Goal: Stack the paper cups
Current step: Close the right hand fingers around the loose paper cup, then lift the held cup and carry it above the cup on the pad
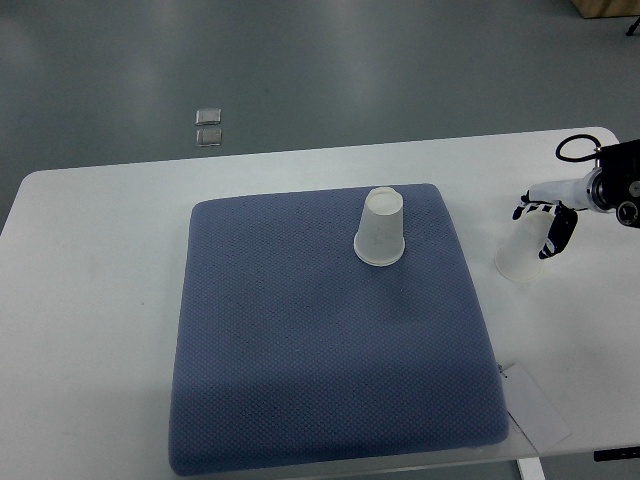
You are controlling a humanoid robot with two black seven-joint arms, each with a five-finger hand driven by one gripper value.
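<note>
So there's one cup (pixel 381 229) sitting upside down near the back edge of the blue mat (pixel 330 400), bit right of middle. Second cup (pixel 521 255) is off the mat by the table's (pixel 90 330) right edge, right hand (pixel 548 222) wrapped around it. Target cup lies left of that hand. Arm's mostly cropped out.

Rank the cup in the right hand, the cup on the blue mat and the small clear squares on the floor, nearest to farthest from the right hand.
1. Cup in the right hand: held cup, right of the blue mat.
2. Cup on the mat, upside down, leftward.
3. Clear squares, far left, beyond the table.
</note>
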